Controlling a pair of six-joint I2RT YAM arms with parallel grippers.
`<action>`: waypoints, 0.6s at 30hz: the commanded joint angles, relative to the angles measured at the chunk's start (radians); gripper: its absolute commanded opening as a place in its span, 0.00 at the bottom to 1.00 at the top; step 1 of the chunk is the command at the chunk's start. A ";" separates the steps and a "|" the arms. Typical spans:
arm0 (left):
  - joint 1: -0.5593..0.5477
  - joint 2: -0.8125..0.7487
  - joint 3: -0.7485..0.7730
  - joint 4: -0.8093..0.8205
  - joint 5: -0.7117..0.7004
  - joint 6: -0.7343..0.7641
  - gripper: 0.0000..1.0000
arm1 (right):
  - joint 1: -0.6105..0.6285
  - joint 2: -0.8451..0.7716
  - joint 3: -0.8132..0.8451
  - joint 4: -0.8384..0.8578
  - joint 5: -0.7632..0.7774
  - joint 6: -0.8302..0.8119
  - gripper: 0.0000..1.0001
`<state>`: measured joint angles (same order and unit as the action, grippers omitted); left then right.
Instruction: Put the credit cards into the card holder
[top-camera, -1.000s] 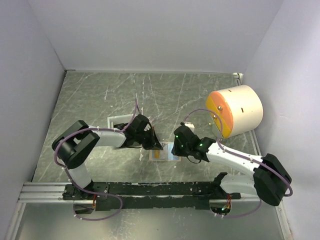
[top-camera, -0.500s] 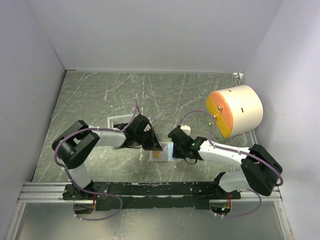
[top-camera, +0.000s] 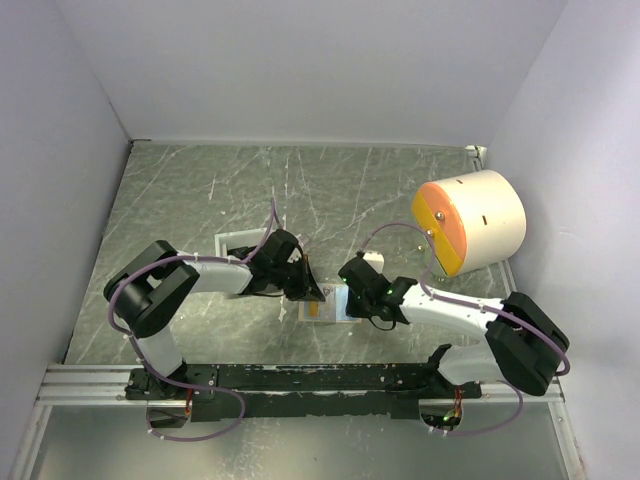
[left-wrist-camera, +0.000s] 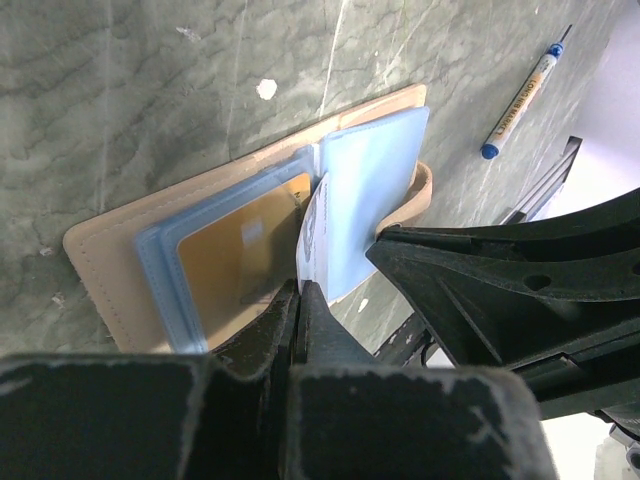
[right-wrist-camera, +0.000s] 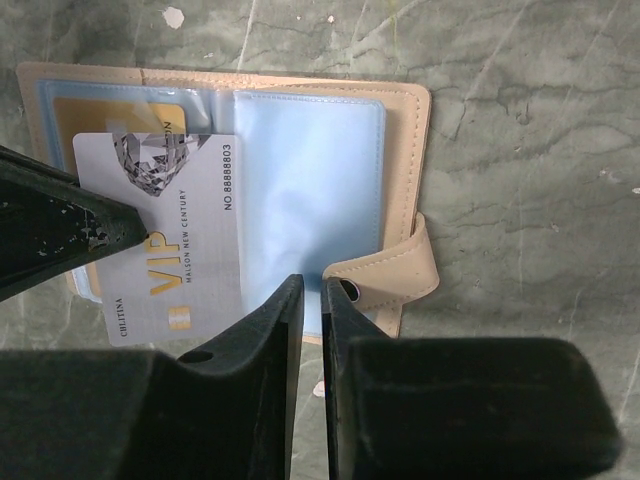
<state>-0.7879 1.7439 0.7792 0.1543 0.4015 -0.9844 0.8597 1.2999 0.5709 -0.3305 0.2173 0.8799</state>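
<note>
1. Tan card holder (right-wrist-camera: 405, 150) is laid open and flat on the grey marbled desk (left-wrist-camera: 150, 100), between the two arms and near their jaws.
2. Clear blue sleeves (right-wrist-camera: 310, 180) are seen inside it. A yellow card (left-wrist-camera: 240, 250) is tucked into the left sleeve.
3. A white card (right-wrist-camera: 170, 230) is pinched by the left jaws. It is held up on its edge by the middle fold, over the left half of the holder.
4. Big gold letters, "VIP", are printed on the white card. "MAISON NEW CENTURY" is printed beside them, and "NO 88888803" is printed along one edge. "CHLITINA" is printed near a corner, and a grey diamond is drawn at one end.
5. The right jaws are pressed almost together, with only a thin gap left. They are set at the near edge of the right blue sleeve, just beside the snap tab (right-wrist-camera: 395, 270). It cannot be told if the sleeve is nipped between them.
6. A white pen (left-wrist-camera: 522, 95) with blue ends is laid on the desk, apart from the holder. Dark words are printed along it, but they are too small to be read.
7. A cream drum (top-camera: 470, 222) with an orange face is placed on the right side of the desk. A white tray (top-camera: 233, 243) is partly hidden behind the left arm.
</note>
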 joint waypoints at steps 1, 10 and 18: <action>0.006 -0.007 -0.018 -0.013 -0.059 0.004 0.07 | -0.001 0.019 -0.052 -0.020 0.033 0.012 0.13; 0.010 -0.013 -0.035 0.010 -0.095 -0.004 0.07 | 0.000 0.026 -0.059 -0.010 0.030 0.017 0.13; 0.010 -0.018 -0.071 0.068 -0.117 -0.003 0.07 | -0.001 0.027 -0.058 -0.005 0.027 0.019 0.12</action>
<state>-0.7822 1.7302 0.7490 0.2001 0.3607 -1.0008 0.8597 1.2911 0.5591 -0.3164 0.2184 0.8841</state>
